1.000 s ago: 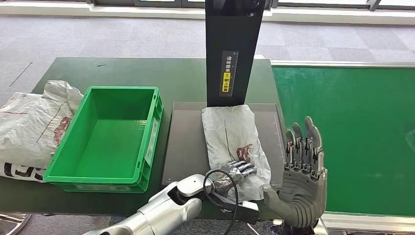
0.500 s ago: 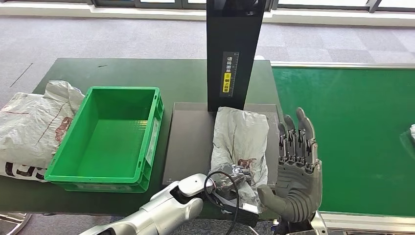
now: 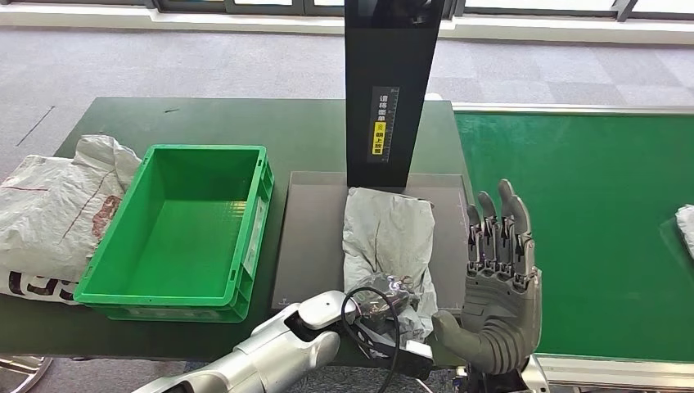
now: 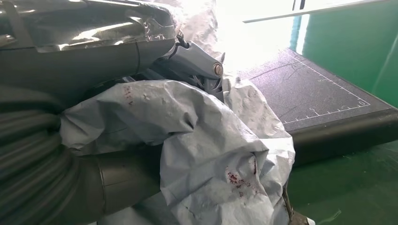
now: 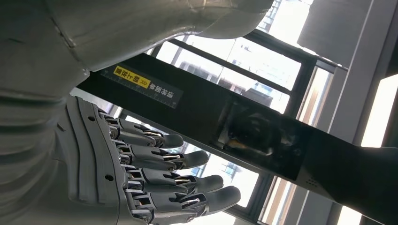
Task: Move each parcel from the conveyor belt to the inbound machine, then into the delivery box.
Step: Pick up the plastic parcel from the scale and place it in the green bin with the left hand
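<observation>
On the inbound machine's dark platform (image 3: pixel 315 237), just in front of its black post (image 3: pixel 391 90), the grey parcel (image 3: pixel 391 237) has bunched shorter than a second ago as the left hand (image 3: pixel 391 292) grips its near end, but the lift toward the green delivery box (image 3: pixel 184 229) has yet to begin. The right hand (image 3: pixel 496 278) stands empty beside the platform, fingers straight and apart. The post's yellow label carries small characters I cannot read.

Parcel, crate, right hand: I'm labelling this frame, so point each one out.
Parcel (image 3: pixel 391 233), head view, crumpled upper middle.
Crate (image 3: pixel 190 232), head view, bare floor.
Right hand (image 3: pixel 499 291), head view, back of palm.
</observation>
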`<act>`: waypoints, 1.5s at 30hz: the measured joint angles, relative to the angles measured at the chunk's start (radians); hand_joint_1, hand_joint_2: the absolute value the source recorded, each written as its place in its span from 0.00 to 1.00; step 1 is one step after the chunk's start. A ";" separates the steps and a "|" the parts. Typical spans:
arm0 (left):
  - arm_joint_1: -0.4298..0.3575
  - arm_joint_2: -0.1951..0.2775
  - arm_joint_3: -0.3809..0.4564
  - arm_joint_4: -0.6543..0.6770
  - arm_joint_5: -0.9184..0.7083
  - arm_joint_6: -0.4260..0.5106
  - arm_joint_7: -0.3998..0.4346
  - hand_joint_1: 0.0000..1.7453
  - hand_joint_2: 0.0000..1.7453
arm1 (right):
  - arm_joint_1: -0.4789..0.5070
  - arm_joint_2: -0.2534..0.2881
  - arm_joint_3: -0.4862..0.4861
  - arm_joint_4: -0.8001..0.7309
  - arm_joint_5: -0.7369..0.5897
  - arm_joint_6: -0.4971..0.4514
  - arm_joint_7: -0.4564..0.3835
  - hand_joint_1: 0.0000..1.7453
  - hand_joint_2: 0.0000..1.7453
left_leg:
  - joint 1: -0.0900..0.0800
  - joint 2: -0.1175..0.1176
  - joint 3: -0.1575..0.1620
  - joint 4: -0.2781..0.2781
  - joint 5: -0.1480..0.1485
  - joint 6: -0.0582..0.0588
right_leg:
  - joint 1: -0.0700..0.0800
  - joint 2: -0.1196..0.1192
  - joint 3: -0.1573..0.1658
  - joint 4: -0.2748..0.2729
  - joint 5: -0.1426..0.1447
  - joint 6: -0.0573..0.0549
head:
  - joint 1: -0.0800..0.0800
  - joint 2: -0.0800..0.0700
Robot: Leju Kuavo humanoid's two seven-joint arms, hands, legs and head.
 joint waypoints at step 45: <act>-0.030 0.818 0.318 -1.068 -0.647 0.553 0.574 1.00 1.00 | 0.020 0.069 -0.103 -0.065 0.102 -0.047 0.078 0.00 1.00 | 0.005 0.000 -0.005 -0.001 0.006 -0.008 | 0.005 0.000 -0.007 0.003 0.002 -0.006 | 0.000 0.000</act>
